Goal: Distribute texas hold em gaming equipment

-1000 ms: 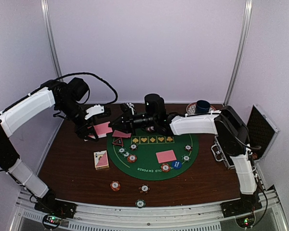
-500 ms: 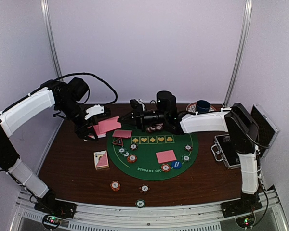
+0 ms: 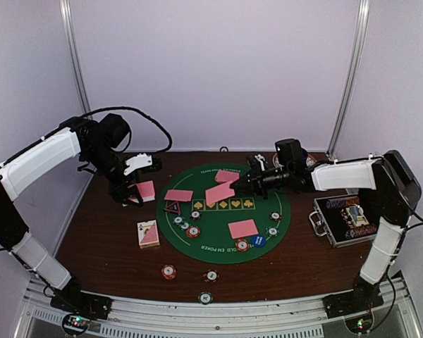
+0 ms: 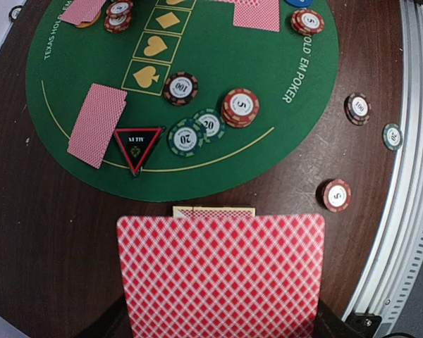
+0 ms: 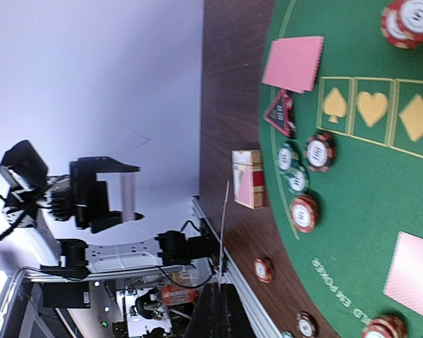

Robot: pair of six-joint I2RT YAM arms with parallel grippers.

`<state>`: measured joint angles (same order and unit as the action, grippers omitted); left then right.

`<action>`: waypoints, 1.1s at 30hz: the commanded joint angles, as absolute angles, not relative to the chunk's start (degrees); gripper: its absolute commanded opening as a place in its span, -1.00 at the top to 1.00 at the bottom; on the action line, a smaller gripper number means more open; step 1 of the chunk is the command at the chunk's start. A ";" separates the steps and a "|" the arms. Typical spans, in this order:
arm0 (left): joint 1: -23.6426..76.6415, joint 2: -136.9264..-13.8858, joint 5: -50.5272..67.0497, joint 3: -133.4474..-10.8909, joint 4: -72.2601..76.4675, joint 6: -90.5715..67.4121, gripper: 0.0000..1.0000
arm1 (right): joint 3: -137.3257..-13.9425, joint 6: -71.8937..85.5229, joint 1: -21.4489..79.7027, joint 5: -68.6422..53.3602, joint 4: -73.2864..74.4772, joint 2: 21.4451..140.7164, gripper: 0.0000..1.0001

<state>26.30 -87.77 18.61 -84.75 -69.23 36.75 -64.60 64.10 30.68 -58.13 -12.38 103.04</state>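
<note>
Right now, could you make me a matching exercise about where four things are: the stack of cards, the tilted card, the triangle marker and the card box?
Things:
1. stack of cards
2. tilted card
3. triangle marker
4. card box

Places:
A. on the table, left of the green mat
B. in the left gripper
C. at the left edge of the green mat
D. in the right gripper, over the green mat

Pairs: 1-B, 2-D, 3-C, 4-A
</note>
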 commanded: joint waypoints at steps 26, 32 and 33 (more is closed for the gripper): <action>26.19 -86.54 20.42 -84.95 -70.51 37.15 1.00 | -64.13 26.39 27.33 -39.07 32.87 101.01 0.35; 26.19 -86.47 20.50 -84.81 -70.50 37.10 1.00 | -69.54 24.62 27.48 -33.83 38.06 97.97 -0.13; 26.19 -86.44 20.48 -84.81 -70.54 37.09 1.00 | -70.52 24.80 27.74 -33.85 38.13 97.59 -0.18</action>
